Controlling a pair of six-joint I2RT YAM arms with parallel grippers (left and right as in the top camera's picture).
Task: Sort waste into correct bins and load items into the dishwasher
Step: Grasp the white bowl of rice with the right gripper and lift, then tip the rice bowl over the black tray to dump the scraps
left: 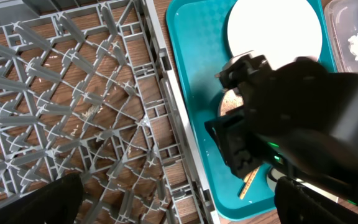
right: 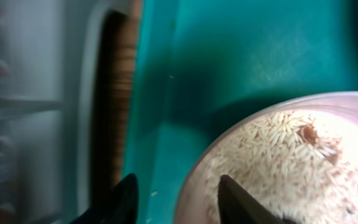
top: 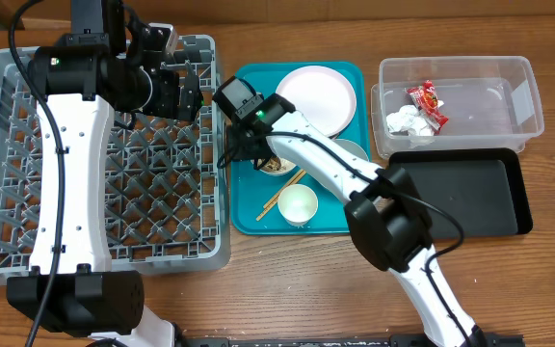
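My right gripper [top: 258, 146] is open. Its fingers [right: 179, 200] straddle the left rim of the small pink bowl [right: 199, 177] on the teal tray, one finger outside and one inside. The bowl [top: 279, 166] holds rice grains [right: 278, 152] and a brown scrap [right: 306, 132]. My left gripper [top: 186, 92] is wide open and empty [left: 179, 208] above the right edge of the grey dish rack [top: 114, 178]. The pink plate [top: 316, 96], white cup [top: 298, 203], chopsticks [top: 282, 196] and a part-hidden pale bowl [top: 353, 150] lie on the tray. The wrapper [top: 428, 104] and tissue [top: 405, 121] are in the clear tub [top: 451, 63].
The teal tray [top: 249, 214] lies between the rack and the bins. The black tray [top: 470, 193] sits in front of the clear tub. My right arm [left: 291, 106] crosses the teal tray and covers part of it. The left arm reaches over the rack's left side.
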